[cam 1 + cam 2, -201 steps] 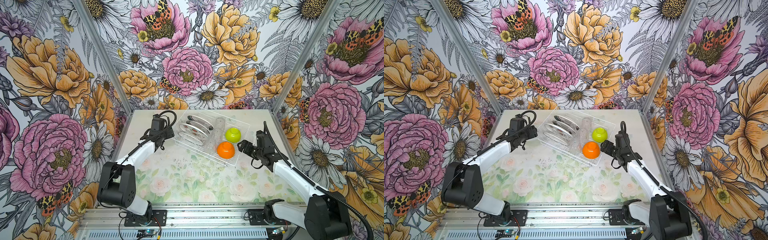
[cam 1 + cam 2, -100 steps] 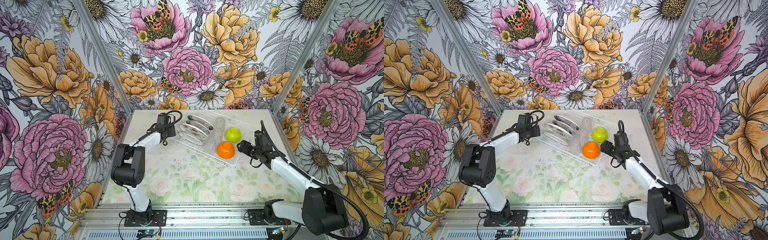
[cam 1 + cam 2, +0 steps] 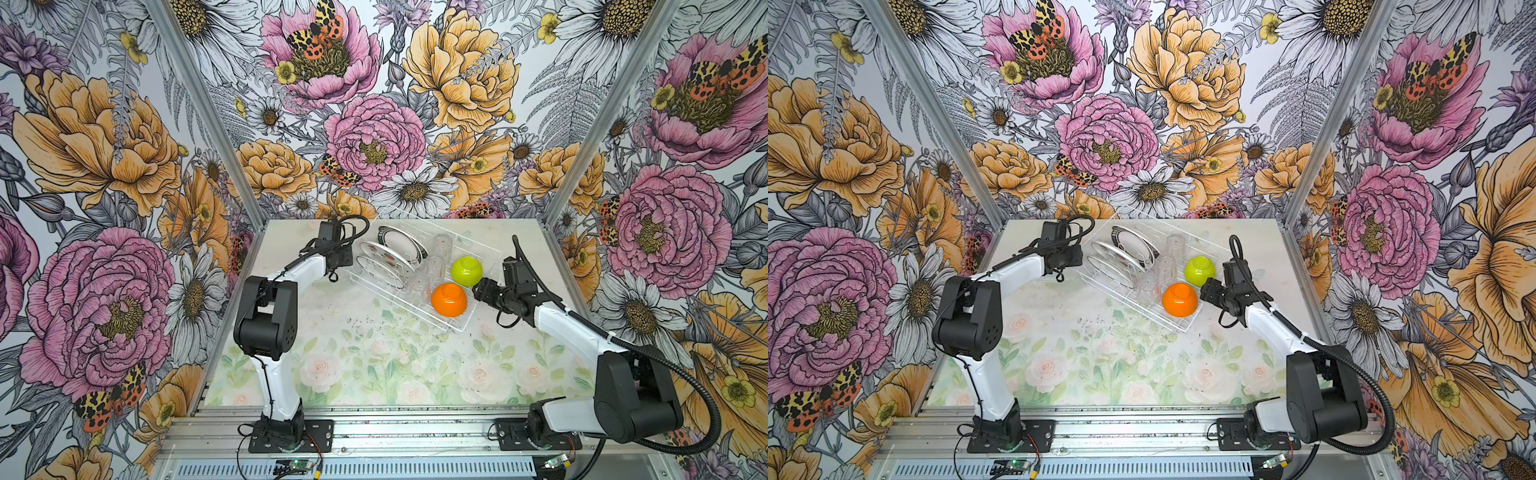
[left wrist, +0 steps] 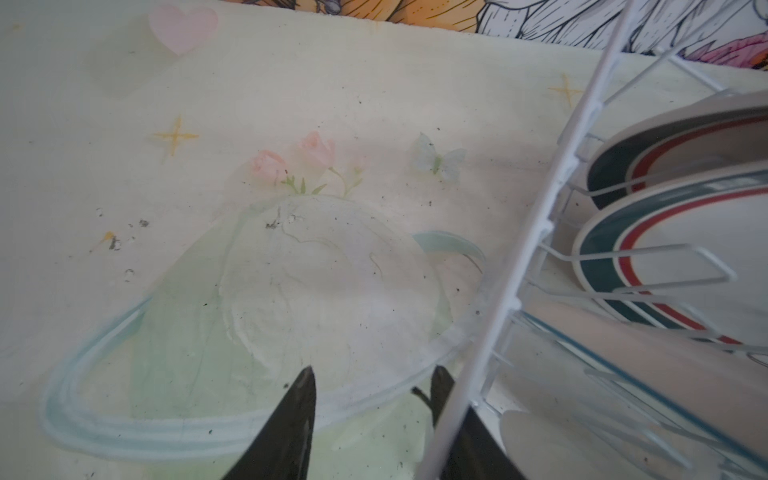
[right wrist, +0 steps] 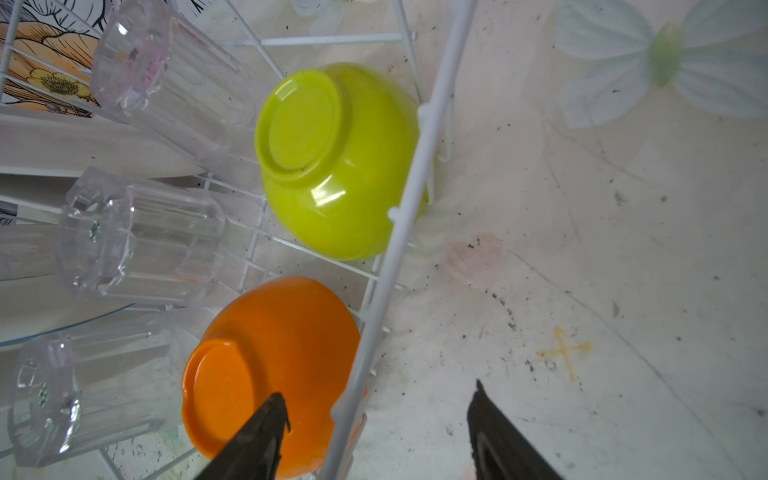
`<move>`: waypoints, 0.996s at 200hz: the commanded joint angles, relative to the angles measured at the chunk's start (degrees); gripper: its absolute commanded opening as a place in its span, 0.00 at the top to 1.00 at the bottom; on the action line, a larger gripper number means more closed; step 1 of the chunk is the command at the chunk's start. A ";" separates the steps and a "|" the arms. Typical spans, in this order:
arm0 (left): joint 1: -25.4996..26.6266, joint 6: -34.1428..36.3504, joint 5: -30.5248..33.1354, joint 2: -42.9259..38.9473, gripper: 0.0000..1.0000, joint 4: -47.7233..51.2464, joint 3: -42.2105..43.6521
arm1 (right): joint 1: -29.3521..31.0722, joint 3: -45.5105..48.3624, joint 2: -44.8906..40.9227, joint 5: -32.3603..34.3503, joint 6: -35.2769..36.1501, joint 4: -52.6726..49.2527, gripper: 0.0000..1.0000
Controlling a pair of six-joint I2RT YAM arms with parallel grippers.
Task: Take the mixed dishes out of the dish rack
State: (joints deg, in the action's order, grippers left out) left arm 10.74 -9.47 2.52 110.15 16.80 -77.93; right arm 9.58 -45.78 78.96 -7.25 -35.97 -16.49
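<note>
1. You are only just starting. Nothing is lying out on the flowery table top (image 3: 374,365) yet.
2. Every dish is sitting in the white wire dish rack (image 3: 415,309). The rack is resting at the back of the table, turned a bit crooked, between your two arms.
3. Three round white plates (image 3: 384,257) are standing on edge in the prongs at the rack's left end.
4. Three clear plastic tumblers (image 5: 137,237) are sitting in a row down the middle.
5. A lime-green plastic bowl (image 3: 466,270) and an orange plastic bowl (image 3: 449,298) are lying upside down at the right end. The orange one is nearer you.
6. Your left gripper (image 4: 374,374) is waiting just beside the rack's left side, its fingers partly apart and holding nothing.
7. Your right gripper (image 5: 378,390) is standing wide, one finger on each side of the rack's right rim wire, close to the orange bowl, pinching nothing.
8. So all the lifting out is waiting for you.
</note>
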 commanded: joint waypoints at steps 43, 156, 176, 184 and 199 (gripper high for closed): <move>-0.42 -2.07 -0.26 -3.49 0.69 -1.92 5.53 | 0.52 -4.98 4.52 2.59 3.23 0.67 0.47; 5.73 -9.50 2.86 -23.63 0.73 -0.70 27.84 | -0.27 -10.25 11.18 1.60 8.23 0.43 0.67; 7.23 -11.61 2.92 -28.67 0.72 -0.06 32.49 | -0.31 -10.62 11.84 0.94 9.13 0.50 0.67; 7.97 -12.50 2.91 -31.05 0.72 0.14 34.44 | -0.27 -10.64 12.04 0.78 9.42 0.48 0.67; 9.55 -14.53 3.16 -35.52 0.72 0.85 38.00 | -0.28 -10.81 12.54 0.59 10.03 0.51 0.67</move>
State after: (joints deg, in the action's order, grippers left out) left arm 17.67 -20.18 4.99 79.92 12.58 -45.32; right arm 9.17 -55.05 89.97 -5.67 -27.92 -16.47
